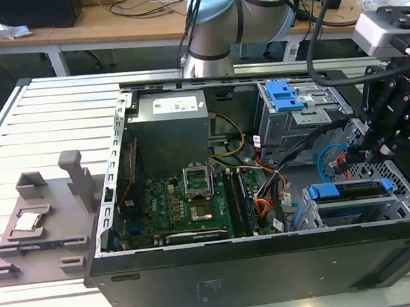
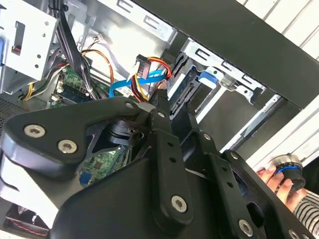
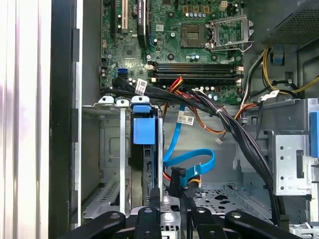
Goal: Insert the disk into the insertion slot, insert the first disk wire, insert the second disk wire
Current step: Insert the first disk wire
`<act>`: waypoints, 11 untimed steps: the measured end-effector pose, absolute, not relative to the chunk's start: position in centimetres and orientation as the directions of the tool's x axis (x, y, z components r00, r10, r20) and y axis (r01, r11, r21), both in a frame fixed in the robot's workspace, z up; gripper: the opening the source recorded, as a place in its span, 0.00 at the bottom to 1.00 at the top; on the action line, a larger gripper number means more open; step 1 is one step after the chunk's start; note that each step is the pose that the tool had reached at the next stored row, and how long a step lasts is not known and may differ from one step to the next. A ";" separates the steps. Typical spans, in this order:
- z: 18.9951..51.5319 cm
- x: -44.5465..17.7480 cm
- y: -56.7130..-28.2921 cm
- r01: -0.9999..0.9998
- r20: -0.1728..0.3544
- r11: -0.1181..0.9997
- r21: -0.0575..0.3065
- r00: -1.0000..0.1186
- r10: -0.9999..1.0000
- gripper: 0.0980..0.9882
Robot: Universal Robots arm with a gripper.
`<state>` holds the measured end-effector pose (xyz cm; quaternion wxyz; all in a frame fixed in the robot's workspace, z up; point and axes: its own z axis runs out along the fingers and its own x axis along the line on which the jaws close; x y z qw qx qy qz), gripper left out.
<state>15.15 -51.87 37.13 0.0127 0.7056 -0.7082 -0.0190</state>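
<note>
The disk (image 3: 142, 133), framed by its bright blue carrier, sits inside the insertion slot (image 3: 110, 164). My gripper (image 3: 170, 198) looks open near a black connector (image 3: 176, 178) just beside it. I judge it wants squaring to the disk's port and a gentle push, clear of the blue cable (image 3: 194, 160).

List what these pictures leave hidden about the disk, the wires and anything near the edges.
- Disk: the first wrist view shows it edge-on in the insertion slot. The slot's walls hide its label face.
- Blue wire: in the first wrist view its near end runs behind the end effector, so I cannot tell whether it is seated.
- A person's hand: in the second wrist view it is partly covered by the end effector's body and cut off near the picture's edge.
</note>
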 end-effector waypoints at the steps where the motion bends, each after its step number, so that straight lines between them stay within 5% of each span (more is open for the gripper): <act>1: 37.1 15.2 -51.7 -0.999 -0.009 0.004 0.045 -0.004 -1.000 0.23; 11: 35.0 15.2 -51.4 -0.999 -0.012 0.003 0.045 -0.004 -1.000 0.23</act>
